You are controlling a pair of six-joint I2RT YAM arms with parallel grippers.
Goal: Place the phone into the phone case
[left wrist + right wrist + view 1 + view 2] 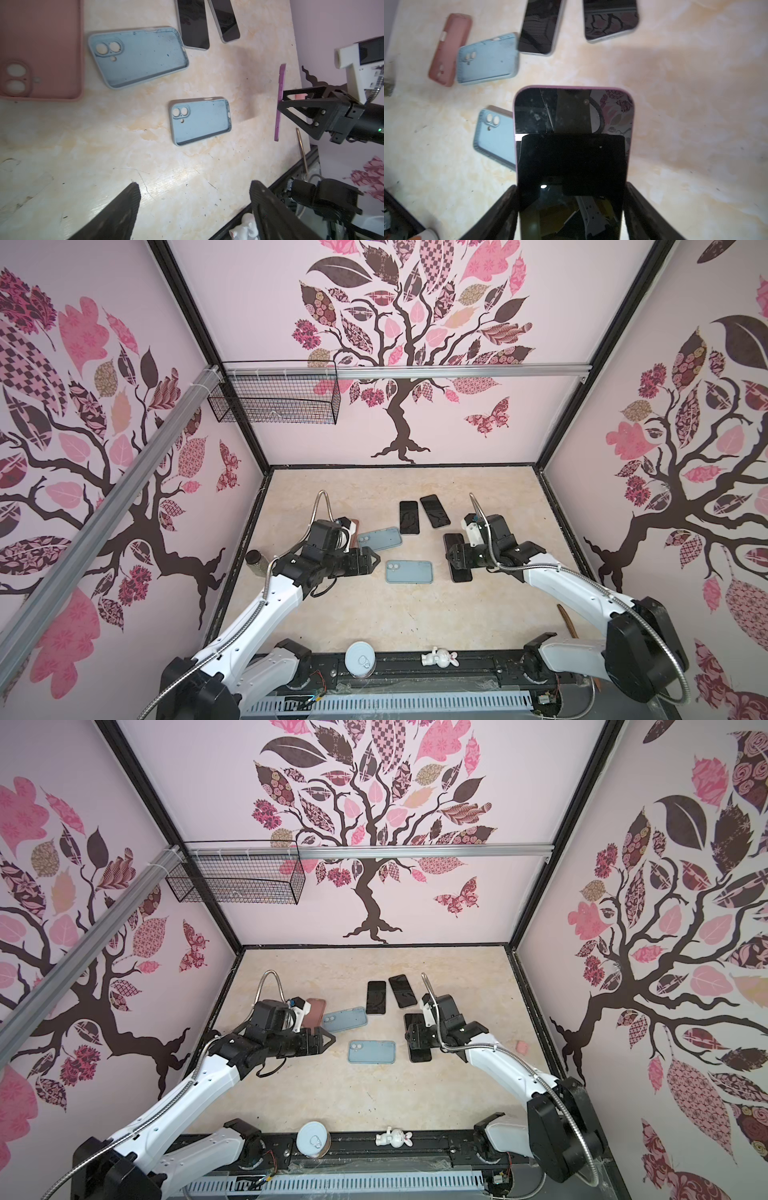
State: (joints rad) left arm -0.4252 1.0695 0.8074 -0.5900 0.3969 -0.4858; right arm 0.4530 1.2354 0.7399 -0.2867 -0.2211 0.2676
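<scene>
Your right gripper (571,193) is clamped across the purple-edged phone (572,110), jaws pressed on its two long sides. The screen faces up and the phone seems clear of the table (685,124) (a soft shadow lies beneath it). By my reading the pick-up is done and the insertion is not. Nothing sits in the nearer blue phone case (409,571), which lies cavity up between your two grippers, just beside the held phone. You have yet to carry the phone over that case, line it up with the camera cut-outs and press it in.

Your left gripper (193,197) hangs with jaws wide apart, holding nothing, its tips near the case's camera end. A second blue case (379,539), a pink case (39,49) and two more phones (409,517) lie beyond both grippers.
</scene>
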